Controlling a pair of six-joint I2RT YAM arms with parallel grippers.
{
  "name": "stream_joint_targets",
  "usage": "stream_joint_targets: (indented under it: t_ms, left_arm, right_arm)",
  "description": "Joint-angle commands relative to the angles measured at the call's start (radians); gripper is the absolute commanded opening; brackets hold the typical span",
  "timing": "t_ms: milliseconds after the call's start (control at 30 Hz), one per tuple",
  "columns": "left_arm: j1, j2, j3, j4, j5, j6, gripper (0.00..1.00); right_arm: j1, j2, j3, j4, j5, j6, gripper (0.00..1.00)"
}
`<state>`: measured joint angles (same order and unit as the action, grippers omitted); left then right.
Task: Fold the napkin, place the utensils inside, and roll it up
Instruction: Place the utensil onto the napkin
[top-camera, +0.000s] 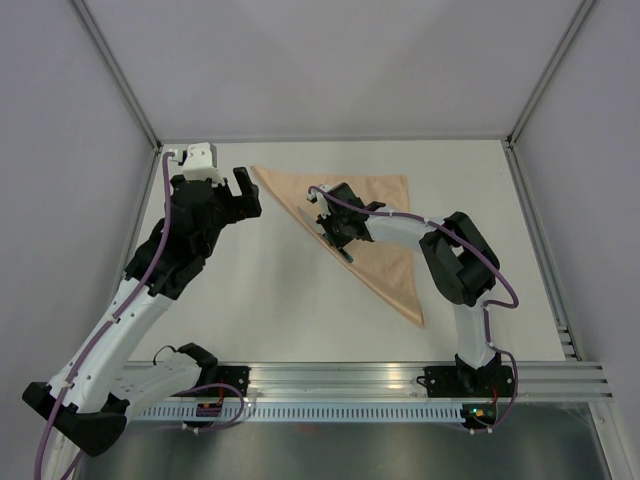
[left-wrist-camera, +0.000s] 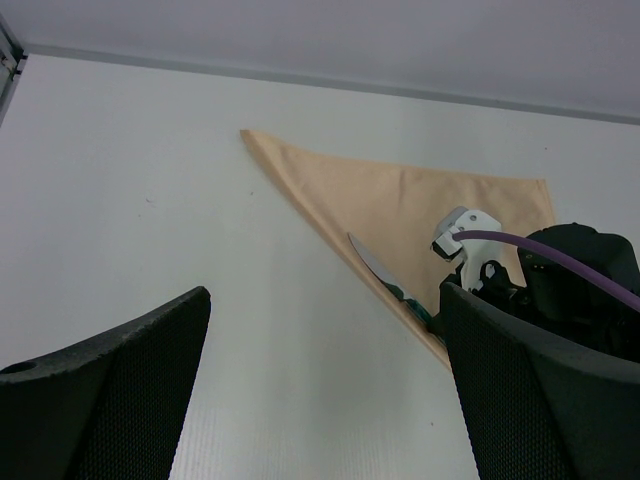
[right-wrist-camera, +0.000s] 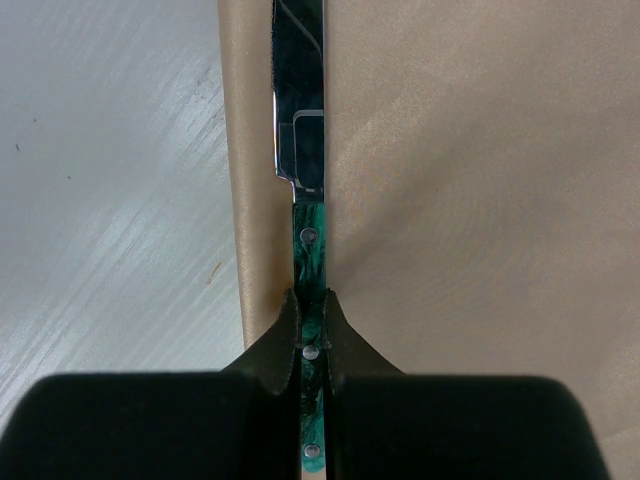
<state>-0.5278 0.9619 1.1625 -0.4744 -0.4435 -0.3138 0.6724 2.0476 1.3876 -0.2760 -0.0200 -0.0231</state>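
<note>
at the folded edge of the napkin (top-camera: 385, 205), the right tool (right-wrist-camera: 311, 302) clamps a knife (right-wrist-camera: 299, 100) by its green handle; the left tool (left-wrist-camera: 322, 297) hangs wide over the bench (top-camera: 260, 300), empty.

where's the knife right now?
The knife is near the middle of the top view, its green handle pinched in the right claw. Its blade runs along the left edge of the folded napkin.
</note>
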Motion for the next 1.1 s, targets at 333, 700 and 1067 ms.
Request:
stream_joint_targets:
  t_ms: [333, 700, 1067]
  left_arm:
    - [0.009, -0.009, 0.012, 0.005, -0.015, -0.018, 1.0]
    - [0.012, 0.0, 0.008, 0.005, -0.015, -0.018, 1.0]
    - [0.022, 0.005, 0.017, 0.025, -0.02, -0.013, 1.0]
  right_arm:
    - [0.012, 0.005, 0.005, -0.012, 0.037, -0.008, 0.0]
    - [0.012, 0.008, 0.002, -0.017, 0.038, -0.008, 0.01]
    - [0.01, -0.017, 0.014, -0.035, 0.026, 0.002, 0.3]
